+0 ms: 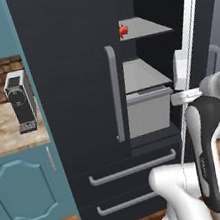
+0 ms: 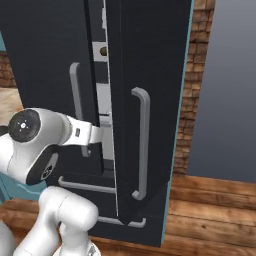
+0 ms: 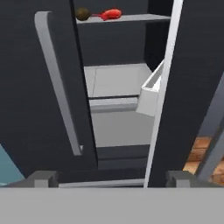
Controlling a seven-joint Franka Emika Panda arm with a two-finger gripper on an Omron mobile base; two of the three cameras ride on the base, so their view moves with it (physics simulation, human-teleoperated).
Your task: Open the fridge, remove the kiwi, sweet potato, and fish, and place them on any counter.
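Note:
The black fridge [image 1: 68, 63] has its left door shut and its right door [image 2: 150, 75] swung open. On an upper grey shelf lies the red fish [image 3: 111, 14], with the dark olive-brown kiwi [image 3: 82, 14] just left of it. From the left base camera the fish [image 1: 123, 30] peeks past the shut door's edge. The sweet potato is out of view. My gripper [image 3: 111, 179] hovers low in front of the opening, at the open door's inner edge, open with nothing between its fingers. The beige counter [image 1: 4, 134] lies left of the fridge.
A black and white appliance [image 1: 20, 101] stands on the counter, above teal cabinets [image 1: 28, 186]. A white door bin [image 3: 151, 94] juts from the open door. Two fridge drawers [image 1: 132, 171] sit below. A brick wall [image 2: 197, 75] and wooden floor [image 2: 210, 215] lie to the right.

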